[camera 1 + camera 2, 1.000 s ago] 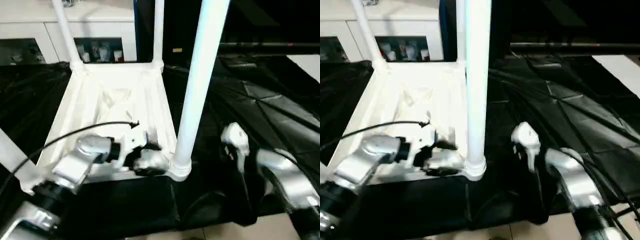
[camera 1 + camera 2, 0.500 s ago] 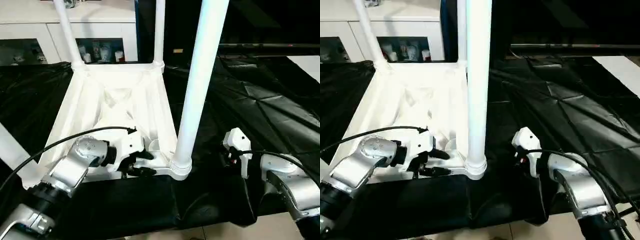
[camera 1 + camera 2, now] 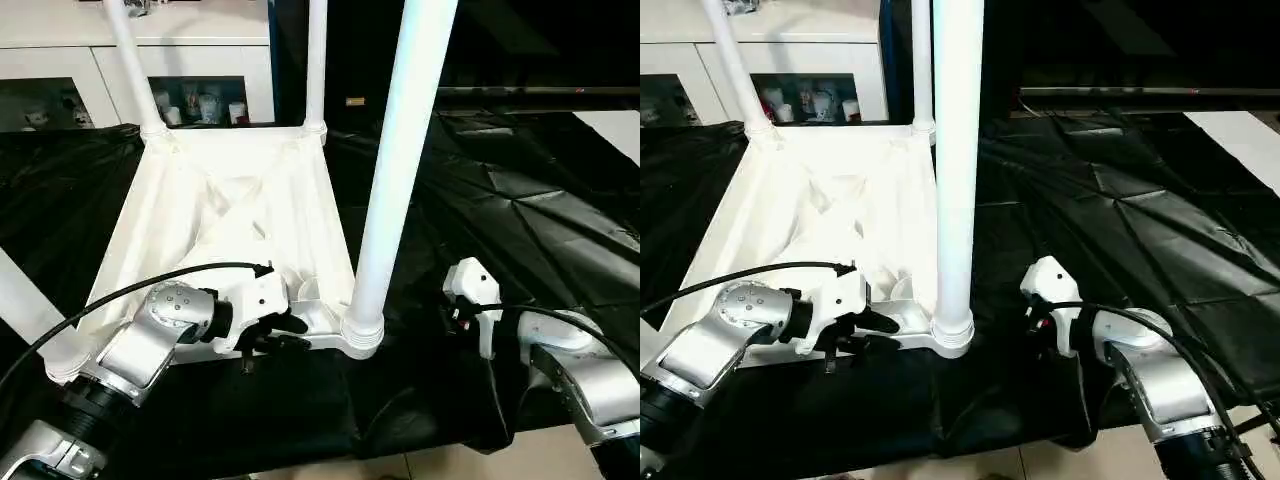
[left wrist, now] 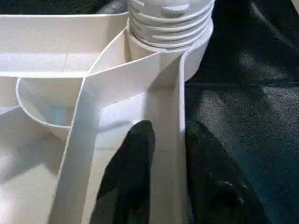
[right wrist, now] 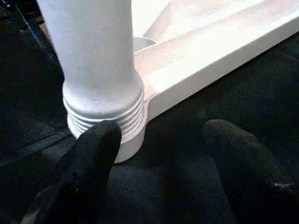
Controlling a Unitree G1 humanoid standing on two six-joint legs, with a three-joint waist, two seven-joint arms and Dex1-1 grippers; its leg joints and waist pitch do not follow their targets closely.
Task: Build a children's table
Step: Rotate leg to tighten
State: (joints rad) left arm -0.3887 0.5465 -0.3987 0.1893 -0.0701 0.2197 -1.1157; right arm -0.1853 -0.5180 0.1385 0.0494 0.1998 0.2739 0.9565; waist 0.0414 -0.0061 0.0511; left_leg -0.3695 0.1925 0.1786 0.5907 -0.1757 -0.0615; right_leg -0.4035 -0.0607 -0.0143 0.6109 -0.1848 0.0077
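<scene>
The left gripper (image 3: 268, 338) is beside the near-right corner socket (image 3: 360, 335), at the near rim (image 4: 180, 140) of the upturned children's table (image 3: 235, 215), and its two black fingers (image 4: 133, 158) now straddle that thin wall, one inside and one outside, pinching it. A second ago it was already at much the same spot, so my read is that it is steadying the frame. The table lies top-down on the black-draped work table (image 3: 520, 190), with all four legs standing in their corner sockets, the near-right leg (image 3: 400, 160) tallest in view, so assembly looks close to done. The right gripper (image 5: 159, 140), which was in much the same place a second ago, still sits low beside that leg's threaded base (image 5: 105, 114), fingers spread wide apart and empty.
</scene>
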